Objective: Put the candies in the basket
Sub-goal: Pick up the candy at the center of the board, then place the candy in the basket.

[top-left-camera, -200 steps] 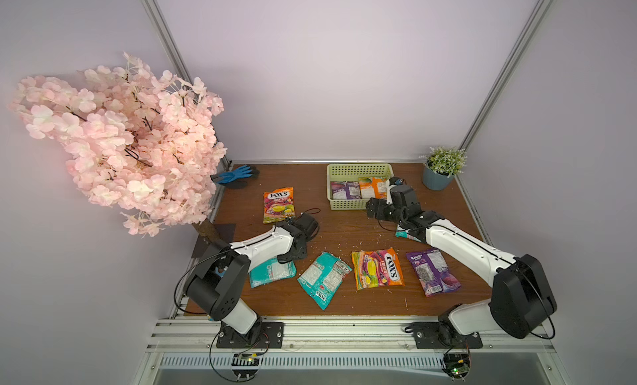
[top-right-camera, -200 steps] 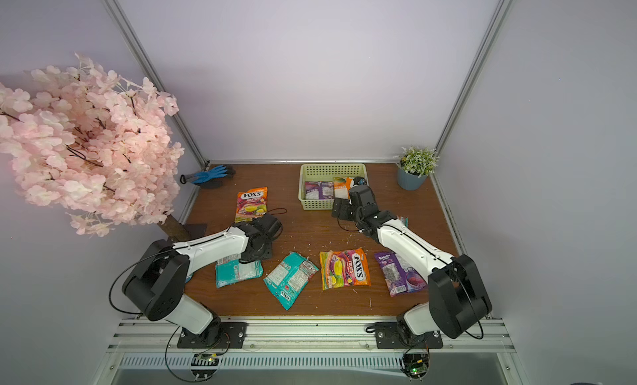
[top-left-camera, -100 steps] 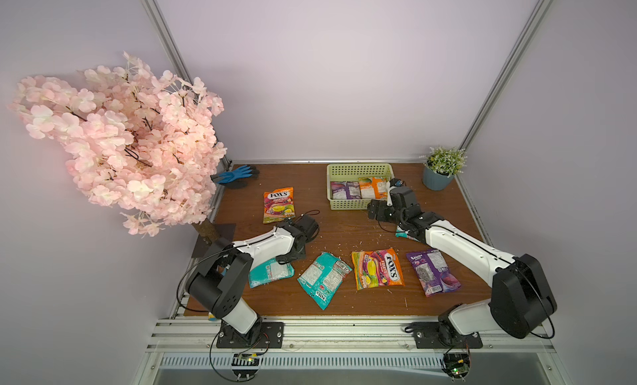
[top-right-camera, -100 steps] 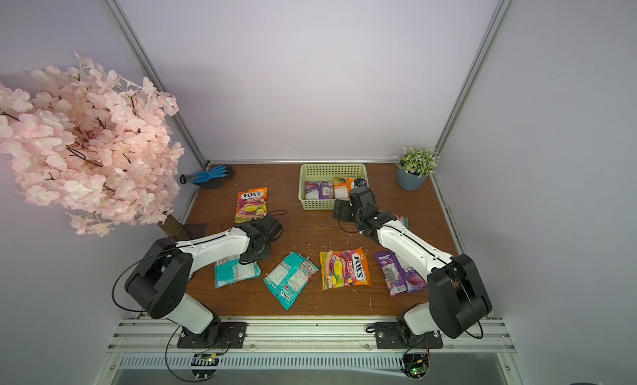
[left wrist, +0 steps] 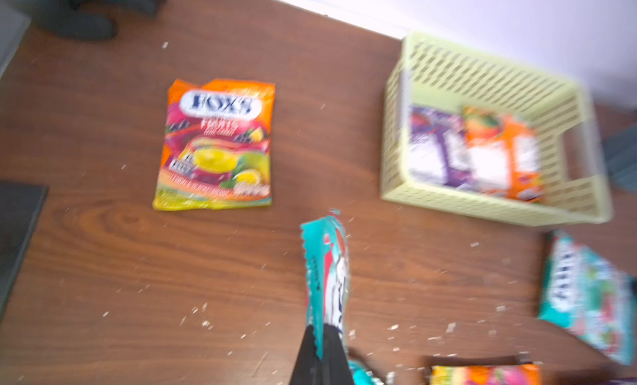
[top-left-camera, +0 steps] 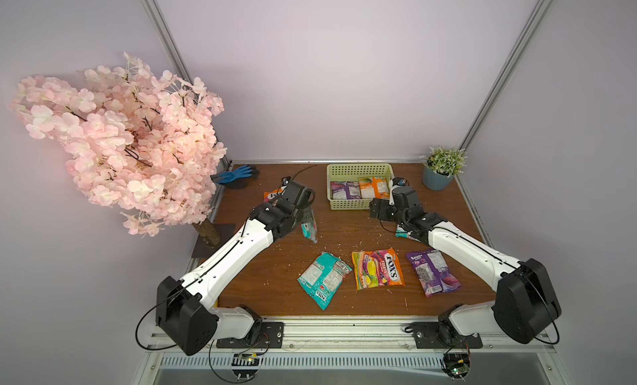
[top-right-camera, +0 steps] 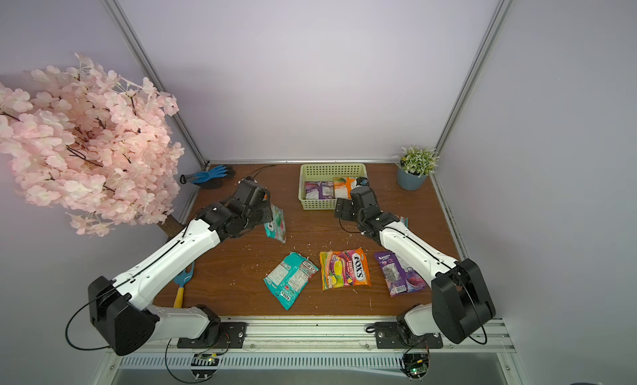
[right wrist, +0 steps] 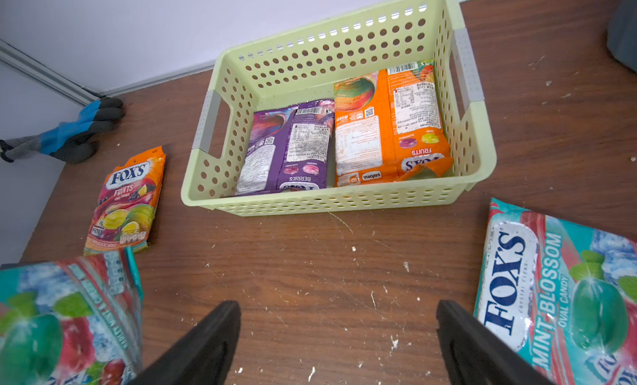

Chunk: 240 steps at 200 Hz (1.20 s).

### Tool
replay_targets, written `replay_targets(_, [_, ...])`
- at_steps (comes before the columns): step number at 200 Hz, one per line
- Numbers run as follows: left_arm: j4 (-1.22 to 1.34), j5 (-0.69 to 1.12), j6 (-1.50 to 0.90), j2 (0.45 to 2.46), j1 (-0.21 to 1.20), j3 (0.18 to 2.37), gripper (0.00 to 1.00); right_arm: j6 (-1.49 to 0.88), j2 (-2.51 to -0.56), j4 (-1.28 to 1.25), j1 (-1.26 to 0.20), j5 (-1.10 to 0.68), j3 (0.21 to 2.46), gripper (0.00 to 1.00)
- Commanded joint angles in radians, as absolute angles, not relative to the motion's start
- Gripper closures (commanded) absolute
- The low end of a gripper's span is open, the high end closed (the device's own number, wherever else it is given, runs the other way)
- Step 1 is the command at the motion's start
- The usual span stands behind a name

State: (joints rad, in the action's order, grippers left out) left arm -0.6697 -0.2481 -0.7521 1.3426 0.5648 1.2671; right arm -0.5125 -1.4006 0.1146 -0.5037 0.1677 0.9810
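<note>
Mid-carry: the left fingers (left wrist: 305,355) pinch a teal candy bag (top-left-camera: 309,228) dangling above the tabletop (top-left-camera: 262,283), short of the basket (top-left-camera: 358,204), which they must next reach and release over; the right fingers (right wrist: 213,335) gape empty.

Pink blossom tree (top-left-camera: 117,142) at left; blue glove (top-left-camera: 236,174) lying near it; potted plant (top-left-camera: 438,179) upright in far right corner

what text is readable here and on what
"FOX'S FRUITS": loose orange bag beside the basket, front orange bag
"FOX'S CRYSTAL CLEAR MINT BLOSSOM OVAL CANDY": face-up teal bag
"BERRIES": purple bag in the basket
"FRUITS", "SAVORIA": orange bag in the basket
Fine print on white labels: too small
</note>
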Motion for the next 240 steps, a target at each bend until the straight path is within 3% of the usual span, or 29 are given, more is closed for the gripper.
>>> replay_targets(1, [-0.607, -0.240, -0.818, 1.384, 0.571, 1.363, 1.00, -0.515, -1.354, 0.079, -0.505, 0.204, 0.965, 0.05])
replay_targets(32, [-0.463, -0.171, -0.922, 1.525, 0.564, 1.550, 1.00, -0.520, -1.354, 0.099, -0.505, 0.218, 0.984, 0.05])
replay_targets(89, [-0.361, -0.215, -1.087, 1.857, 0.543, 1.890, 1.00, -0.512, -1.330, 0.114, -0.503, 0.232, 1.001, 0.05])
replay_targets(130, [-0.196, -0.220, -1.241, 2.032, 0.519, 1.960, 1.00, -0.497, -1.320, 0.131, -0.500, 0.242, 1.011, 0.05])
replay_targets(161, [-0.248, -0.241, -1.297, 2.180, 0.517, 2.128, 1.00, -0.489, -1.295, 0.144, -0.497, 0.251, 1.006, 0.05])
replay_targets(240, [-0.139, -0.244, -1.472, 2.281, 0.527, 2.097, 1.00, -0.485, -1.269, 0.137, -0.491, 0.244, 0.974, 0.04])
